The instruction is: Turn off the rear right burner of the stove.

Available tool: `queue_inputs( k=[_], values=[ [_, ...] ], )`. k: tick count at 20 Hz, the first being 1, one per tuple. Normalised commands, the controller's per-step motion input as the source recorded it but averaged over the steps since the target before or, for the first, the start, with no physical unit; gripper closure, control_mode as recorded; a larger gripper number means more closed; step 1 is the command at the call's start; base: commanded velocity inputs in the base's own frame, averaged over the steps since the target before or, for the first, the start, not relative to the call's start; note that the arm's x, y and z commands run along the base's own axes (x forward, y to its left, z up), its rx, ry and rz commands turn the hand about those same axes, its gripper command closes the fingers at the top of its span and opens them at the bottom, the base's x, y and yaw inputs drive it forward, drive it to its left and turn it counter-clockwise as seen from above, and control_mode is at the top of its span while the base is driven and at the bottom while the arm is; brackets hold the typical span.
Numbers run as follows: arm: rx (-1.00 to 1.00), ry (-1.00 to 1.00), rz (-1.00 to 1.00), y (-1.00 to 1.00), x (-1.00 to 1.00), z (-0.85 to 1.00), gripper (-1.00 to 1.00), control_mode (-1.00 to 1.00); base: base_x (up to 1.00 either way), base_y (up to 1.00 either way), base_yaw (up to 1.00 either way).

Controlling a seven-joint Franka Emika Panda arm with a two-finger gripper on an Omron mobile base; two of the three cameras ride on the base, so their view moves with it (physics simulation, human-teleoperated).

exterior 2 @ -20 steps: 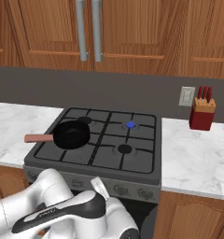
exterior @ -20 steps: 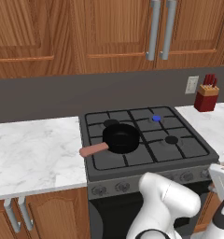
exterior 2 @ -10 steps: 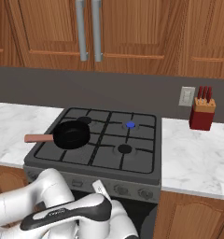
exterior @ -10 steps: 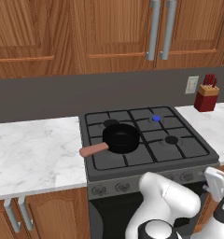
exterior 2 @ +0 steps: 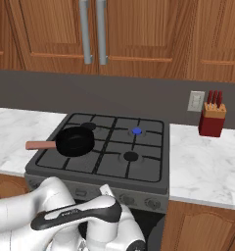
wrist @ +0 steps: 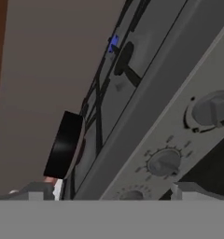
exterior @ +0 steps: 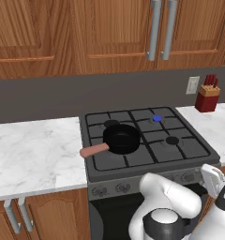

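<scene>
Clearly, the stove [exterior: 147, 145] is showing four burners under black grid grates; the rear right burner [exterior: 156, 119] is glowing blue at the back, beyond the round black pan [exterior: 121, 138]. Gripper [wrist: 109, 191] is hovering low before two round grey knobs [wrist: 164, 162]; its opening I cannot tell.

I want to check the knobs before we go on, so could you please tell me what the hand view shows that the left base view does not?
Hand view alone: a close look at the knobs' pointer ridges, one knob and its neighbour, with tick marks around them. Left base view alone: the knife block, the wall outlet, the marble counter and the cabinet doors. Both: the stove, the black pan and the blue-lit rear right burner.
</scene>
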Motion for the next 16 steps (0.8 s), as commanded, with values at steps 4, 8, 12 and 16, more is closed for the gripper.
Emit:
queue_inputs(
  k=[4,8,12,16],
  values=[
    [0.00,0.00,0.00,-0.07,0.12,-0.21,-1.00,-1.00,0.00,0.00,0.00],
    [0.00,0.00,0.00,-0.07,0.20,-0.25,-1.00,-1.00,0.00,0.00,0.00],
    [0.00,0.00,0.00,-0.17,0.13,-0.19,-1.00,-1.00,0.00,0.00,0.00],
    [0.00,0.00,0.02,-0.38,0.02,-0.16,-1.00,-1.00,0.00,0.00,0.00]
  ],
)
